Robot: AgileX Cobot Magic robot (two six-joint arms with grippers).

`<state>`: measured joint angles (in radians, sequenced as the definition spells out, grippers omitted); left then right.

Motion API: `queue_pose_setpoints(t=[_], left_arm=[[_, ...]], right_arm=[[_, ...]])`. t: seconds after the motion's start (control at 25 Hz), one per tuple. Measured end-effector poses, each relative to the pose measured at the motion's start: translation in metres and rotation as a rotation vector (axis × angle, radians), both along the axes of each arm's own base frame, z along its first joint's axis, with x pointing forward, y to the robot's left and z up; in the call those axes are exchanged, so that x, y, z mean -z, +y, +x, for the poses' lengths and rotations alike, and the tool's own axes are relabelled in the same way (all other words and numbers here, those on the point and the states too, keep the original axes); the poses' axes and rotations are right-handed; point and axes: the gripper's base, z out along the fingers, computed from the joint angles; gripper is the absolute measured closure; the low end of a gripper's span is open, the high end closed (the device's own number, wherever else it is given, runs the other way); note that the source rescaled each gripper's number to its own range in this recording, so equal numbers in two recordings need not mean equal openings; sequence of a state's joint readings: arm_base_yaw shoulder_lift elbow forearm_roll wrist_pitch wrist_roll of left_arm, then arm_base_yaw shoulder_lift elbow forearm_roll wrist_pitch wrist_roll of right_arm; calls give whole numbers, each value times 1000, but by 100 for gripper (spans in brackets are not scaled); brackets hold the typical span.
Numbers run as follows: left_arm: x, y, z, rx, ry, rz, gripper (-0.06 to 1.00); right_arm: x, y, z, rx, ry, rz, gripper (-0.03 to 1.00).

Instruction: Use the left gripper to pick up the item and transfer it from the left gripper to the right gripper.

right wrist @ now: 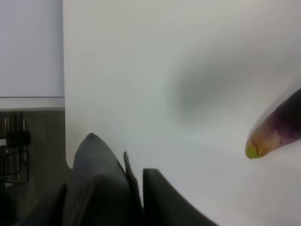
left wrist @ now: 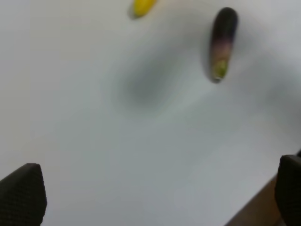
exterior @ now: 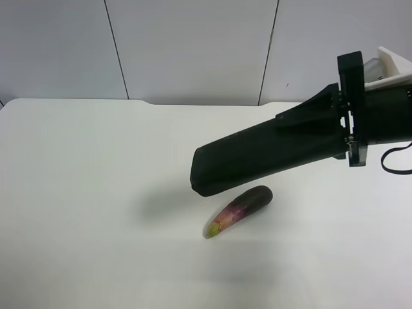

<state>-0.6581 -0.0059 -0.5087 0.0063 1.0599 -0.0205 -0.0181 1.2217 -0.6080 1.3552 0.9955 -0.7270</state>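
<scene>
The item (exterior: 244,158), a long flat dark pouch with a rounded free end, hangs in the air over the table, slanting down toward the eggplant. Its other end is in the right gripper (exterior: 325,119), which is shut on it, on the arm with the white part at the exterior high view's right. In the right wrist view the dark fingers (right wrist: 162,197) stand close together, and I cannot tell the item apart from them there. The left gripper (left wrist: 155,197) is open high above the table, its fingertips (left wrist: 23,193) far apart with nothing between them. The left arm is outside the exterior high view.
A purple eggplant (exterior: 239,209) (right wrist: 277,132) (left wrist: 222,44) with a yellow-green tip lies on the white table (exterior: 96,193), just below the item's free end. A yellow banana (left wrist: 142,5) shows at the edge of the left wrist view. A grey panelled wall stands behind the table.
</scene>
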Motion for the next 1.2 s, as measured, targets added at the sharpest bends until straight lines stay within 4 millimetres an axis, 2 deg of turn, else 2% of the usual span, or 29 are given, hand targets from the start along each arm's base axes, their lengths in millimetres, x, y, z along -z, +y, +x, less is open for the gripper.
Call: queue_pose_setpoints(t=[0.36, 0.6, 0.84, 0.96, 1.2], left_arm=[[0, -2, -1, -329, 0, 0, -4], [0, -3, -2, -479, 0, 0, -4], [0, -3, -2, -519, 0, 0, -4], [0, -3, -2, -520, 0, 0, -4], [0, -3, -2, -520, 0, 0, -4]], right_arm=[[6, -3, -3, -55, 0, -116, 95], [-21, -9, 14, -44, -63, -226, 95], [-54, -25, 28, -39, -86, -487, 95], [-61, -32, 37, -59, -62, -581, 95], [-62, -42, 52, -67, -56, -721, 95]])
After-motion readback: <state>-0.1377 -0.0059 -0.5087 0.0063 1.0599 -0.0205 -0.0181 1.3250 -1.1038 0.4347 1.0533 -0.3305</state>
